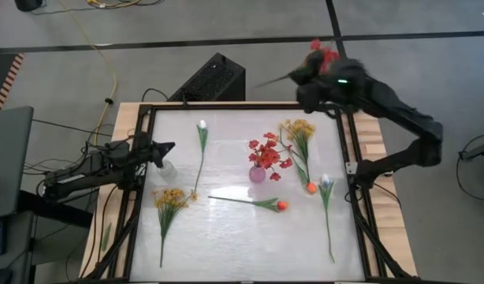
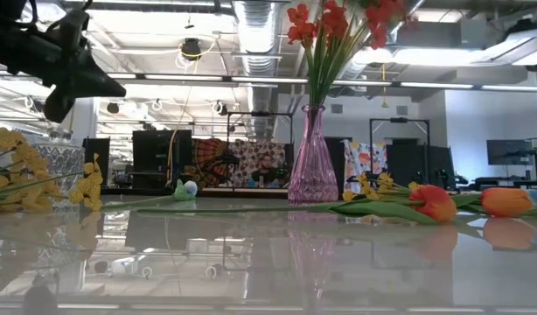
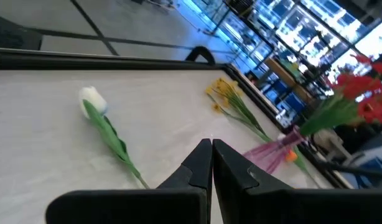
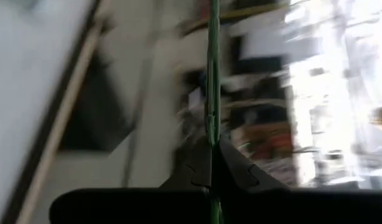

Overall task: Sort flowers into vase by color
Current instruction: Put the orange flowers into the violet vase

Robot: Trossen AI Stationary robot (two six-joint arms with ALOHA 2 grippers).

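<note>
Two dark jointed arms, black tapered claw fingers (image 3: 209, 168), small green light on right arm.

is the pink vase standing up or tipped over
Upright. The pink vase stands on the table with red flowers rising from its neck.

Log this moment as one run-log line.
right claw: shut on red spray, raised | left claw: shut, idle | pink vase: red sprays in

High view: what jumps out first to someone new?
The right gripper, raised past the table's far right corner, is shut on a red flower by its green stem. Mid-table, a pink vase already holds red flowers. The left gripper waits shut at the left edge.
</note>
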